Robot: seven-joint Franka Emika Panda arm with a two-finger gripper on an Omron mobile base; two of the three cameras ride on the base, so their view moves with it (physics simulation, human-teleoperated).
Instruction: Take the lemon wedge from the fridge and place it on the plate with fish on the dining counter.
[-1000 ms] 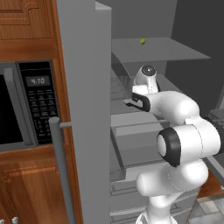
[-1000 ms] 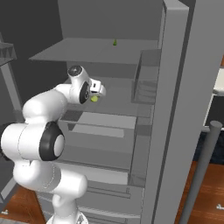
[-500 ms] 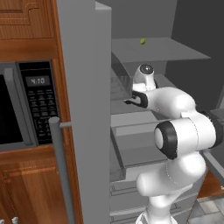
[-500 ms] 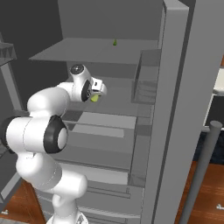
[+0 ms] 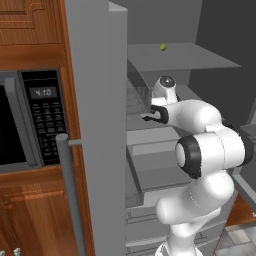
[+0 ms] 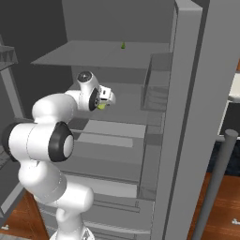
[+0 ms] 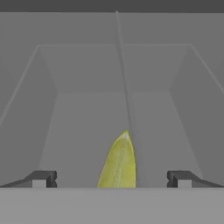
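We see the gripper (image 7: 112, 179) spread wide inside the fridge (image 5: 95, 125), holding nothing. The lemon wedge (image 7: 117, 162) lies on a grey shelf (image 7: 87, 131) between the fingertips (image 7: 43, 178), its long axis running away from the hand, pointed tip far.

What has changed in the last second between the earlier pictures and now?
The arm's elbow has swung further up and toward the fridge; the hand has hardly moved. The gripper stays open around the lemon wedge, not closed on it. Nothing was gripped or released. The small green item on the upper shelf stayed put.
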